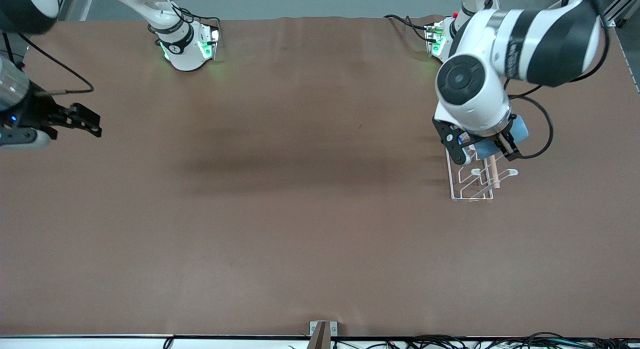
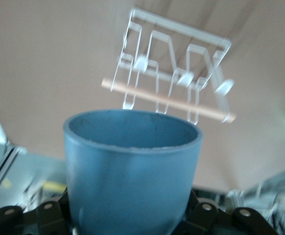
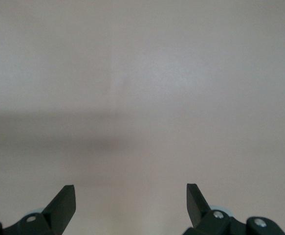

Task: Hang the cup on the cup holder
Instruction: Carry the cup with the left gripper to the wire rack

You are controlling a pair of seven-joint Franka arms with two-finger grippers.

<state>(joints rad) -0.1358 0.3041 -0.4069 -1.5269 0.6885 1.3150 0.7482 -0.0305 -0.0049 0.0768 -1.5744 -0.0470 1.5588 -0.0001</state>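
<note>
The light-blue cup (image 1: pixel 520 129) is held in my left gripper (image 1: pixel 487 146), which is shut on it just above the cup holder (image 1: pixel 472 185). The cup holder is a white wire rack with a light wooden rod (image 1: pixel 494 173) along its top, toward the left arm's end of the table. In the left wrist view the cup (image 2: pixel 132 166) fills the foreground with its darker blue inside showing, and its open mouth faces the cup holder (image 2: pixel 176 83). The fingers show on both sides of the cup there. My right gripper (image 1: pixel 90 120) is open and empty over the right arm's end of the table, also seen in its wrist view (image 3: pixel 131 200).
The brown table (image 1: pixel 300 214) bears nothing else. Both arm bases (image 1: pixel 187 44) stand along its edge farthest from the front camera. A small bracket (image 1: pixel 322 331) and cables sit at the edge nearest that camera.
</note>
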